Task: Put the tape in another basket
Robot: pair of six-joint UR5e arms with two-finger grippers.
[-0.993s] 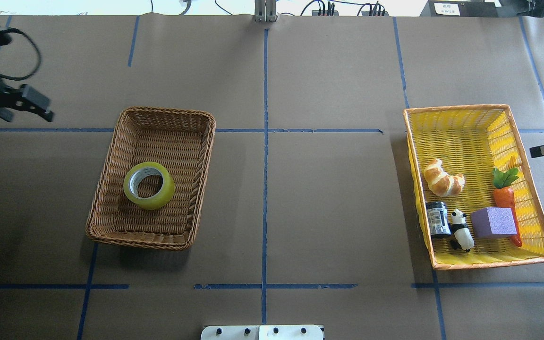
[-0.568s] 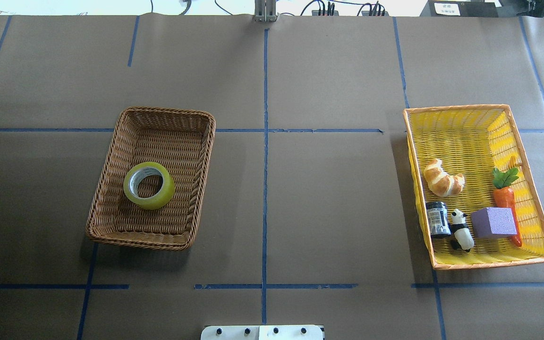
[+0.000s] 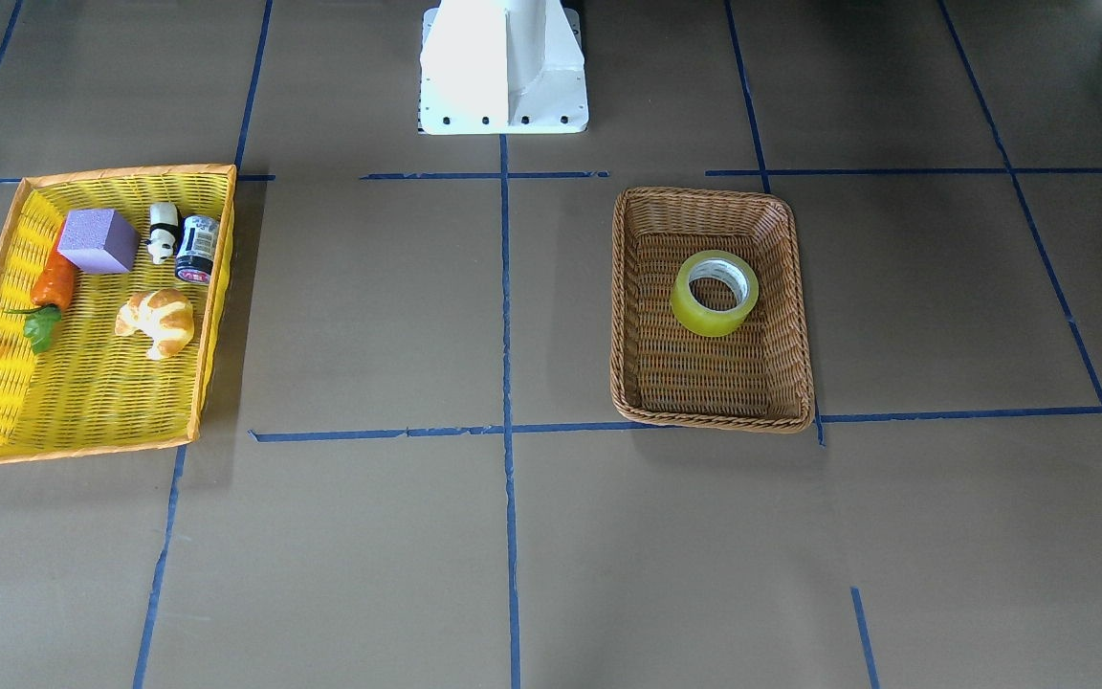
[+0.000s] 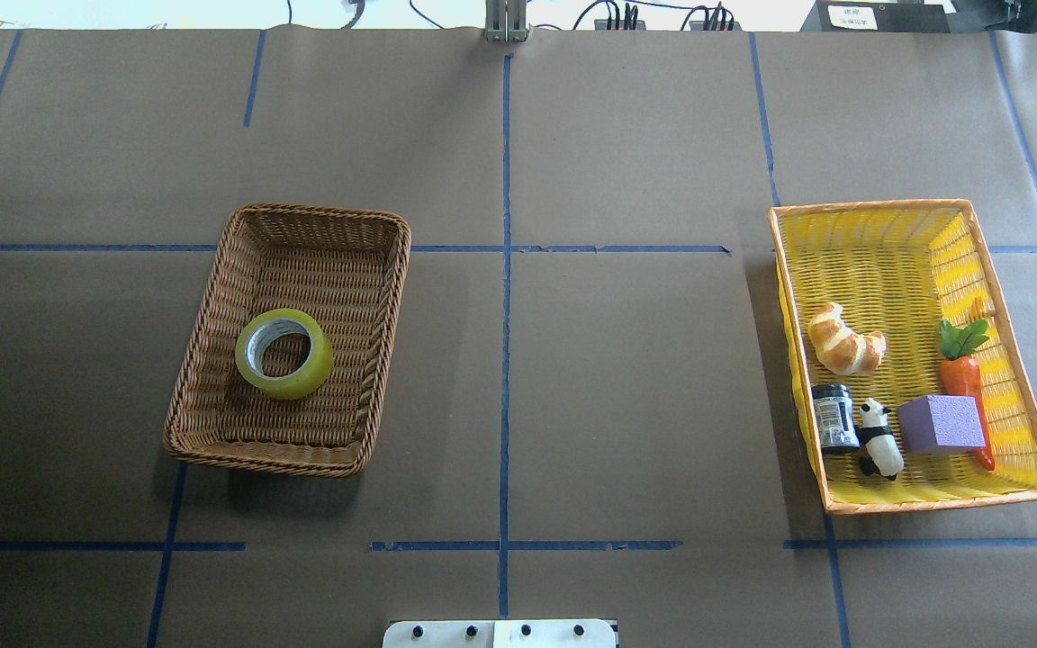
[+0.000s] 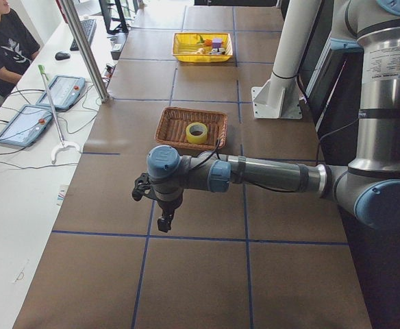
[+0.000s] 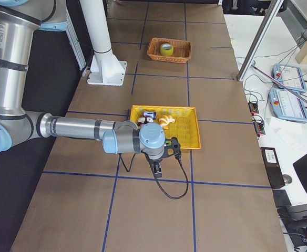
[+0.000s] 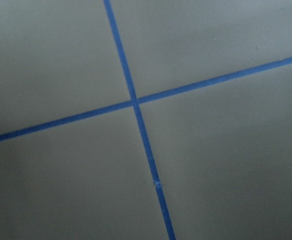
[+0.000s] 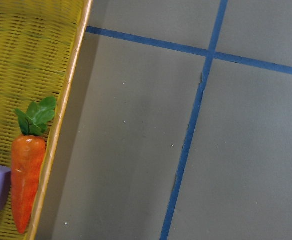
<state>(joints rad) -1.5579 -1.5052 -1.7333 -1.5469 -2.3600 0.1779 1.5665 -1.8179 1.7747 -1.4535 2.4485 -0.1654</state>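
Observation:
The yellow-green tape roll (image 4: pixel 289 385) lies flat inside the brown wicker basket (image 4: pixel 320 214), left of the table's middle. Both also show in the front view, the tape (image 3: pixel 704 321) in the basket (image 3: pixel 704 196), and small in the left view (image 5: pixel 197 133). The left gripper (image 5: pixel 164 223) shows only in the left view, hanging over bare table well away from the basket. The right gripper (image 6: pixel 157 170) shows only in the right view, just outside the yellow basket. I cannot tell whether either is open or shut.
A yellow basket with an orange rim (image 4: pixel 870 207) at the right holds a croissant (image 4: pixel 845 340), a carrot (image 4: pixel 962 378), a purple block (image 4: pixel 942 423), a panda figure (image 4: pixel 879 438) and a small jar (image 4: pixel 834 417). Blue tape lines cross the brown table.
One second ago both grippers showed at the left and right edges of the overhead view. They have since moved outward, out of that view. The tape and baskets have not moved.

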